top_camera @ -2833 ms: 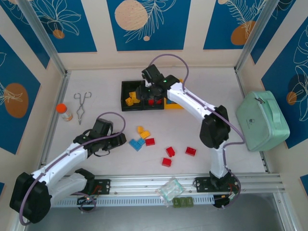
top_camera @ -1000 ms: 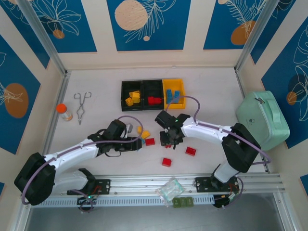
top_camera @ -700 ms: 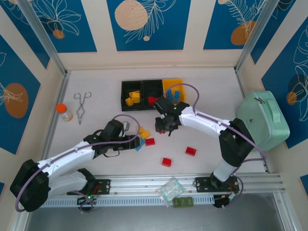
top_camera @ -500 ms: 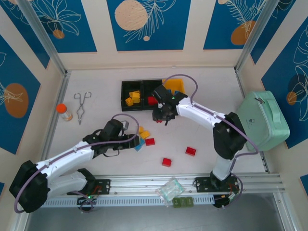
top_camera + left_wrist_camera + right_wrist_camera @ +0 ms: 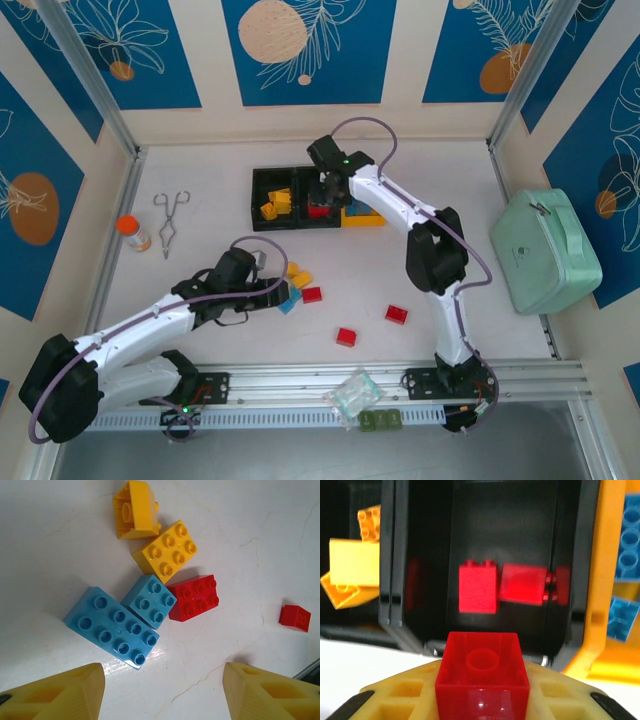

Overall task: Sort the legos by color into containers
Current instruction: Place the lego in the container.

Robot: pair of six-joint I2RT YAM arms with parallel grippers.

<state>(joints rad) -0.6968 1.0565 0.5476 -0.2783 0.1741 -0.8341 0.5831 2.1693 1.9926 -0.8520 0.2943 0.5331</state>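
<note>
I find the right gripper [image 5: 328,190] clamped on a red brick [image 5: 482,675], bottom centre of its wrist view, over the middle black bin [image 5: 520,535]. I note the left gripper [image 5: 162,692] standing open and empty above the long blue brick [image 5: 112,627], centre-left.

- No text, label, brand, number or sign is showing clearly enough to be read.
- The bricks [image 5: 112,627] are showing plain faces and studs. Any lettering on the stud tops is coming out too small and blurred to make out, and that goes for the red brick [image 5: 482,680] close to the right wrist camera too.
- The small bottle [image 5: 133,233] with the orange cap is appearing too small for any label to be read.
</note>
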